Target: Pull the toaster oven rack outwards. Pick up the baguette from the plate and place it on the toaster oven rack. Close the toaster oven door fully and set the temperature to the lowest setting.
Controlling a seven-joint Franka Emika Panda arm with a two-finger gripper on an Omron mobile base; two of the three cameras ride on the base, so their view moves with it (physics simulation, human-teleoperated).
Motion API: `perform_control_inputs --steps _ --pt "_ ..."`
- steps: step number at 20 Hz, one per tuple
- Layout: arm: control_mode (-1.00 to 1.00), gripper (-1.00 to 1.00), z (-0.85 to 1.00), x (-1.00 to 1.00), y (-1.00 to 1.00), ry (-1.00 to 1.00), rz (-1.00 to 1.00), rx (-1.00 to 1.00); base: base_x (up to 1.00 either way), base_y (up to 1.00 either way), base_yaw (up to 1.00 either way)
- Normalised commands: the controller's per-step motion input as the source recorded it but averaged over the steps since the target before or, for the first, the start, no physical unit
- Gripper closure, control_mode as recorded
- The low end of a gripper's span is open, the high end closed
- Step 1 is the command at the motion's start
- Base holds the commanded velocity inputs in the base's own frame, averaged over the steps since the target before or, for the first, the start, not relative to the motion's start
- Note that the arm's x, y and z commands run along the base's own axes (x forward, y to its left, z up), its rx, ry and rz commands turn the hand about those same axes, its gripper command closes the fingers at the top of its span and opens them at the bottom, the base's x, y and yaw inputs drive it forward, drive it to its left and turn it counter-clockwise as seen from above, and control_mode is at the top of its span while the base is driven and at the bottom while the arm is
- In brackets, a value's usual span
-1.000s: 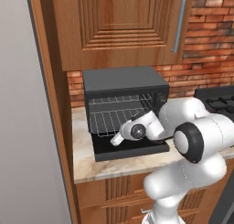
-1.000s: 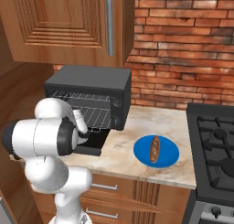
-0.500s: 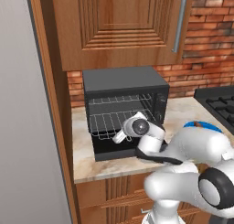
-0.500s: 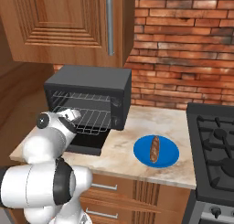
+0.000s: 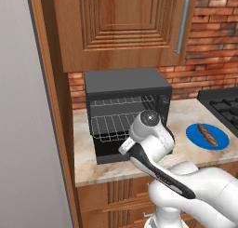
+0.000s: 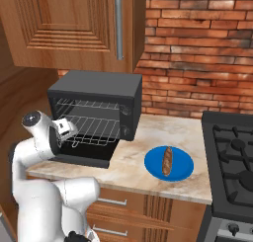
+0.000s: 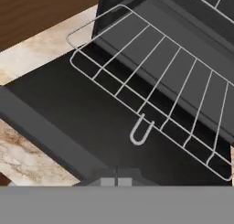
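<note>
On the desk (image 6: 133, 167) sits the toaster oven (image 6: 99, 95), its door (image 7: 68, 122) dropped flat and open. Rack (image 7: 155, 95) partly drawn out over the door, small wire loop (image 7: 140, 130) at its front edge. Hand (image 7: 116, 181) hovers just before that loop, fingers closed together, gripping nothing. Baguette (image 6: 167, 160) lies on the blue plate (image 6: 183, 169), right of the oven, near the stove (image 6: 232, 157).
</note>
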Motion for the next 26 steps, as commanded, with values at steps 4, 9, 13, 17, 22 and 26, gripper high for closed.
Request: perform_control_inputs --steps 4,9,13,17,22,26 --pt "-1.00 1.00 0.37 -1.00 -0.03 -0.07 -0.04 0.00 0.00 0.00 0.00" --pt "-1.00 1.00 0.94 -0.53 -0.20 -0.29 -0.03 0.00 0.00 0.00 0.00" --pt "-1.00 1.00 0.82 -0.11 -0.52 -0.24 -0.10 0.03 0.00 0.00 0.00" --pt "-1.00 1.00 0.51 0.00 -0.79 -0.03 -0.11 0.10 0.00 0.00 0.00" --pt "-1.00 1.00 0.20 0.00 -0.90 0.00 -0.04 0.16 0.00 0.00 0.00" --pt "-1.00 1.00 -0.01 0.00 -0.70 0.00 -0.08 0.09 0.00 0.00 0.00"
